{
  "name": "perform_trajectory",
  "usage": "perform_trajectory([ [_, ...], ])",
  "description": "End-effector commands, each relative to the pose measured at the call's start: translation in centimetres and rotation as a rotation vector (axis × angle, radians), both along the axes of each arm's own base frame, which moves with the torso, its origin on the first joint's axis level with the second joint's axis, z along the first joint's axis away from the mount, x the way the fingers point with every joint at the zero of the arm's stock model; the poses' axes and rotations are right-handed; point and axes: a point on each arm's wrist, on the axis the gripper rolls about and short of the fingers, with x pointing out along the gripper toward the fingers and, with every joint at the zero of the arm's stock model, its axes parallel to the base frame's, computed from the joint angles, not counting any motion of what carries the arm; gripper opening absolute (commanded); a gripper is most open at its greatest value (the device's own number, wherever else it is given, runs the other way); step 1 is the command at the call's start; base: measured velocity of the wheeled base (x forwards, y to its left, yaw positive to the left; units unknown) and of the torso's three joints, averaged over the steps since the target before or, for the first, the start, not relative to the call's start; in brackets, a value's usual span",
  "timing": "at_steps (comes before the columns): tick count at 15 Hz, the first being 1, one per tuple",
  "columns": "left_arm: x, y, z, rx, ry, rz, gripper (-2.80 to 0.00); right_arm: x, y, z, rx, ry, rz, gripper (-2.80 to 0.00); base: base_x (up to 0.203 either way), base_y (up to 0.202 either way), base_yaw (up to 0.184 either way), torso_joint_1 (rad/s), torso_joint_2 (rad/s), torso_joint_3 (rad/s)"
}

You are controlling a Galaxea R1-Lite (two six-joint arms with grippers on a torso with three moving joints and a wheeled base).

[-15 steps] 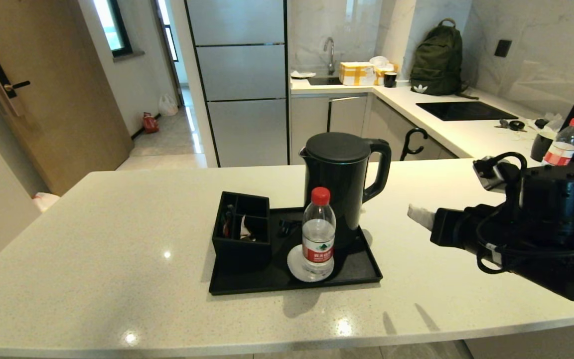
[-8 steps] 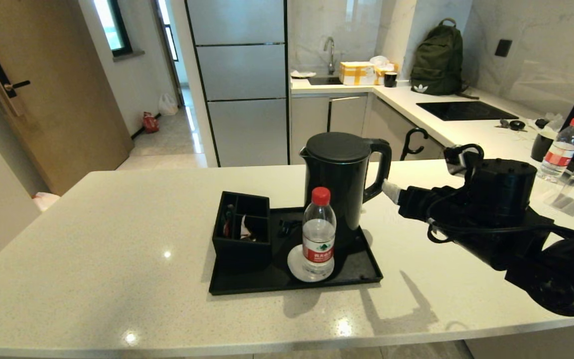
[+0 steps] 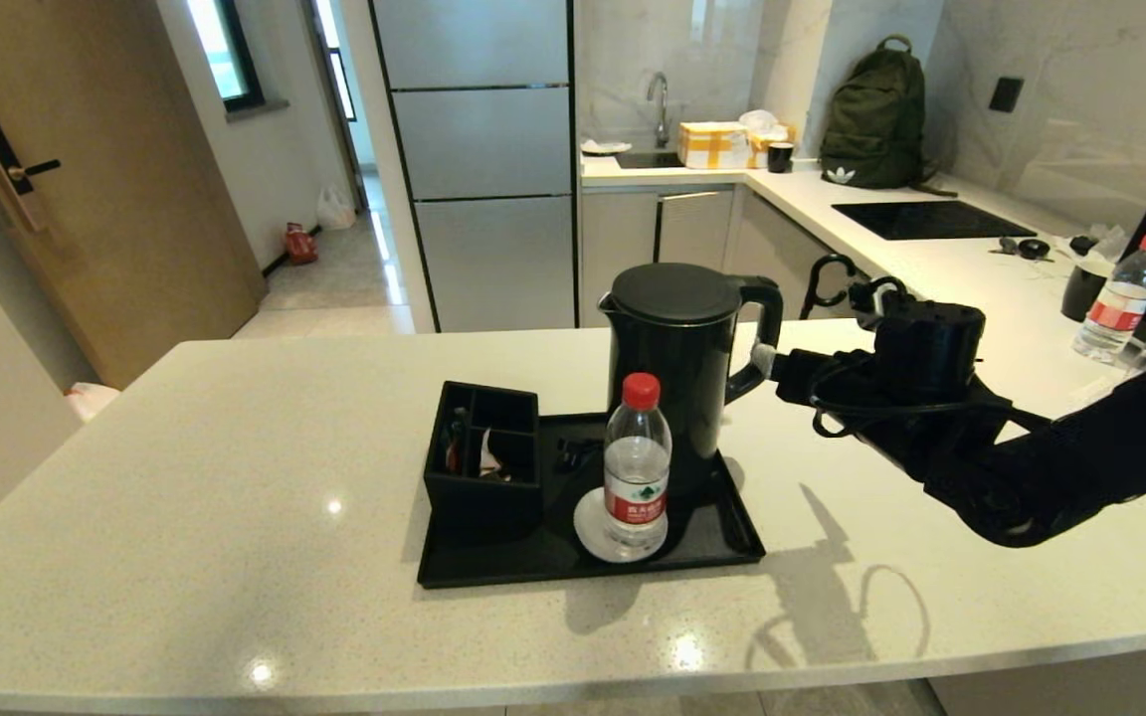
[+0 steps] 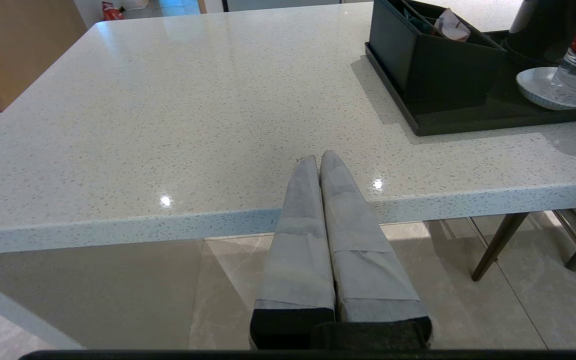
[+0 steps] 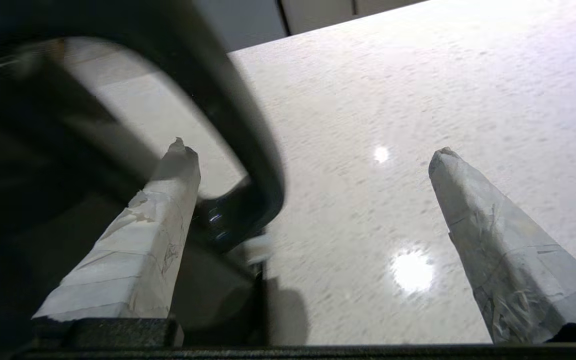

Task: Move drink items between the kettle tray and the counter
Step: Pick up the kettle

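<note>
Item 1: electric kettle [image 3: 680, 363]. Tall, matte blk, flat lid, loop handle [image 3: 760, 333] on its R side. Stands upright at back-right of the kettle tray [image 3: 493, 572], a flat blk low-rim tray on the off-white speckled counter [image 3: 185, 477].

Item 2: compartmented box [image 3: 481, 462], blk, back-left of tray. Sachets inside, too small for me to sort.

Item 3: water bottle [image 3: 636, 467], clear, red cap, on a white coaster [image 3: 588, 527], in front of kettle.

Item 4: right gripper [image 5: 313, 150]. I read jaws spread wide, holding nothing. One taped finger [image 5: 168, 200] sits inside the loop of the handle [image 5: 248, 165], the other outside over bare counter; handle bar between them, contact can't tell.

Item 5: left gripper [image 4: 320, 165]. Fingers pressed together, empty, parked low at near counter edge, well apart from tray.
</note>
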Motion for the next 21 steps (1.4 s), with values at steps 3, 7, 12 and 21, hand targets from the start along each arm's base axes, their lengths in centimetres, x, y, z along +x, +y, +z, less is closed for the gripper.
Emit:
perform_trajectory([
  [3, 0.0, 0.0, 0.0, 0.0, 0.002, 0.0, -2.8, 3.0, -0.4, -0.9, -0.057, -0.027, -0.042, 0.0, 0.0, 0.0, 0.0, 0.0, 0.0, 0.0],
  [7, 0.0, 0.0, 0.0, 0.0, 0.002, 0.0, -2.8, 4.3, -0.1, -0.8, -0.081, -0.056, -0.04, 0.0, 0.0, 0.0, 0.0, 0.0, 0.0, 0.0],
  [12, 0.0, 0.0, 0.0, 0.0, 0.002, 0.0, -2.8, 5.3, 0.8, -0.7, -0.112, -0.084, -0.022, 0.0, 0.0, 0.0, 0.0, 0.0, 0.0, 0.0],
  [21, 0.0, 0.0, 0.0, 0.0, 0.002, 0.0, -2.8, 5.7, 2.6, -1.4, -0.133, -0.088, 0.014, -2.8, 0.0, 0.0, 0.0, 0.0, 0.0, 0.0],
])
